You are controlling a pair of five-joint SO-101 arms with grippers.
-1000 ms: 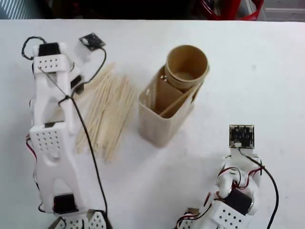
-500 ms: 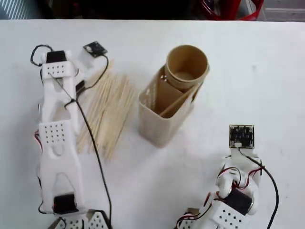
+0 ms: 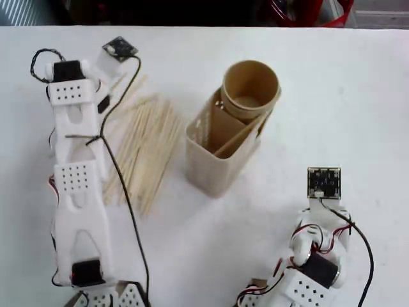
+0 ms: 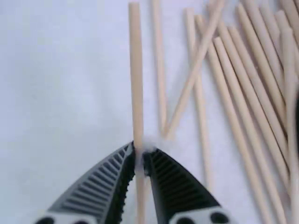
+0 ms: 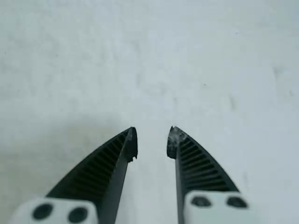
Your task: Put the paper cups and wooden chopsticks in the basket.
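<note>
High view: the paper cup already stands in the basket, with a leaning chopstick inside beside it. The pile of chopsticks lies on the bench just beside the basket, so most of the job looks left to do.

Left wrist view: the left hand is clamped on a single chopstick at the pile's edge.

Right wrist view: the right hand hangs over bare bench, its tips slightly parted, holding nothing.
</note>
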